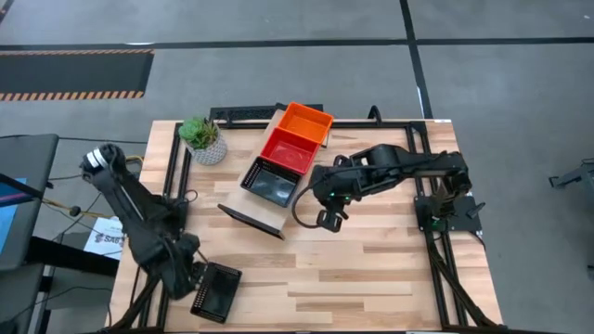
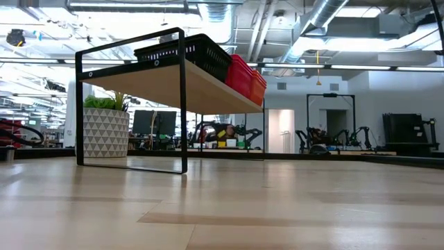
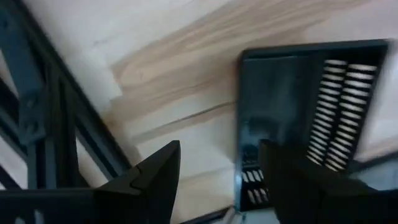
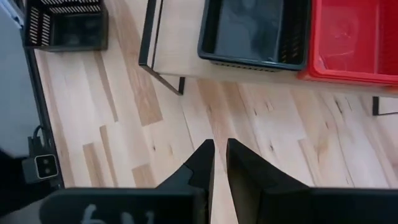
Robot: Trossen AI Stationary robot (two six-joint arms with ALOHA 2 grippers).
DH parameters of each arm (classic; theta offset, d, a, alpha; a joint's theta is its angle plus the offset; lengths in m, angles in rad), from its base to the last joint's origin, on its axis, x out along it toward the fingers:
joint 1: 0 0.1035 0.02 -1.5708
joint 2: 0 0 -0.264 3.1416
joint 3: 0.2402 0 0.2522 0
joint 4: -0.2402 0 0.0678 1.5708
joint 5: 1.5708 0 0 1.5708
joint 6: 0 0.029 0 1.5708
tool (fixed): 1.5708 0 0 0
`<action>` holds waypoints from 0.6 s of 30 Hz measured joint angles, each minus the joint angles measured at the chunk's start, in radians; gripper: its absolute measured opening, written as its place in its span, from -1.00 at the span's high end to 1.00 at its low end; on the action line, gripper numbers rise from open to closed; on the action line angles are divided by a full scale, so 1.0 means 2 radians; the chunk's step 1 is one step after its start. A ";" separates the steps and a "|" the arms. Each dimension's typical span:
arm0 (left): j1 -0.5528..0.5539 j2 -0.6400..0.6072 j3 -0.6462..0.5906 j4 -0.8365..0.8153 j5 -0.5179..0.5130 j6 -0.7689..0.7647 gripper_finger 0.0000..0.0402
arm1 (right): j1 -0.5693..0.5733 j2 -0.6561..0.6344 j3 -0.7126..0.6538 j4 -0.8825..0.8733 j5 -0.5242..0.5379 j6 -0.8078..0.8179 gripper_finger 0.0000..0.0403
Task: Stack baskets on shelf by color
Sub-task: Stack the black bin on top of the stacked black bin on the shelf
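The shelf (image 1: 249, 202) stands slantwise at the table's middle and carries orange (image 1: 306, 123), red (image 1: 290, 148) and black (image 1: 272, 181) baskets in a row. In the low view they show as black (image 2: 184, 50), red (image 2: 239, 73) and orange (image 2: 258, 85). A loose black basket (image 1: 218, 292) lies at the table's near left corner. My left gripper (image 3: 217, 168) hovers open over it, pointing down. One finger (image 3: 292, 180) is above the basket's inside and the other (image 3: 155, 180) above bare wood. My right gripper (image 4: 219, 158) hangs over the table beside the shelf's near end, shut to a narrow slit and empty.
A potted plant (image 1: 204, 141) stands at the far left, beside the shelf. A dark power strip (image 1: 246, 113) lies along the far edge. Dark frame rails (image 3: 56, 124) run by the left arm's base. Bare wood (image 1: 371, 269) spreads over the near right.
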 joint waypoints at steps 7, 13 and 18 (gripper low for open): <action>-0.041 0.080 0.000 0.044 0.005 -0.087 0.09 | 0.015 0.004 0.000 0.006 0.000 -0.002 0.69; -0.044 0.156 0.001 0.149 -0.008 -0.088 0.26 | 0.028 0.004 0.000 0.023 -0.001 0.024 0.69; -0.012 0.191 0.001 0.246 -0.077 -0.080 0.37 | 0.047 0.004 0.000 0.023 -0.004 0.042 0.69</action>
